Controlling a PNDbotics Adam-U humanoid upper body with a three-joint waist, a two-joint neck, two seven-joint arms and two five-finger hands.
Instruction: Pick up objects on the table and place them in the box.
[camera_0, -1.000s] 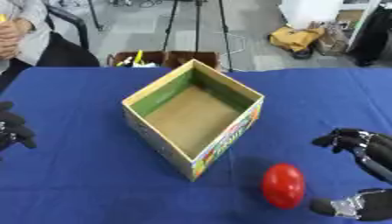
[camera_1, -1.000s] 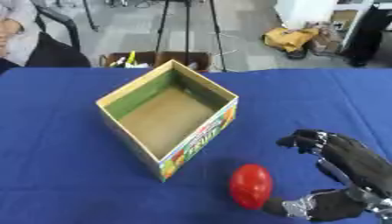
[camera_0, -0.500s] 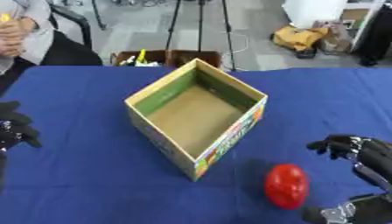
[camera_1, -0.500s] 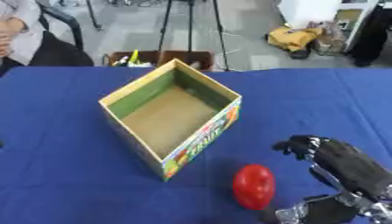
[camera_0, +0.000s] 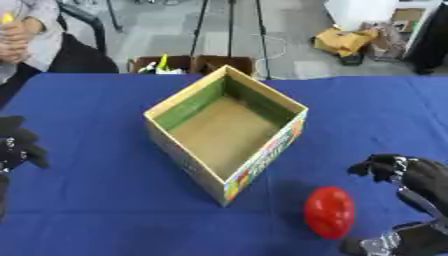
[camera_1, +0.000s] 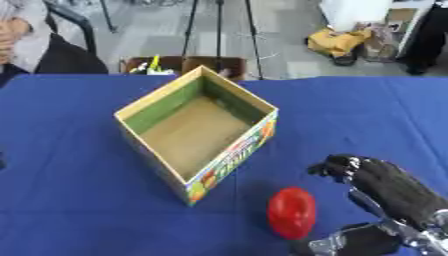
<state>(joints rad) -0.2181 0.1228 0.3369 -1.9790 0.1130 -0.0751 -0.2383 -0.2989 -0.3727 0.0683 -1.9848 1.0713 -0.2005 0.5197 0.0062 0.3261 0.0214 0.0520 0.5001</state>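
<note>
An open cardboard box (camera_1: 157, 111) with green inner walls and a printed side stands empty in the middle of the blue table. A red rounded object (camera_1: 291, 212) lies on the cloth in front of the box's right corner. My right hand (camera_1: 394, 192) is just to the right of it, open, with bent fingers above and the thumb (camera_1: 346, 243) low beside the object; it does not hold it. My left hand (camera_0: 16, 147) hovers open at the table's left edge, far from the box.
A blue cloth (camera_0: 105, 210) covers the table. A seated person shows at the far left corner, touching nothing on the table. Behind the far edge stand a small crate (camera_0: 188, 64), tripod legs and floor clutter.
My right hand has sunk slightly and edged left towards the red object. The box, the red object and my left hand have stayed where they were.
</note>
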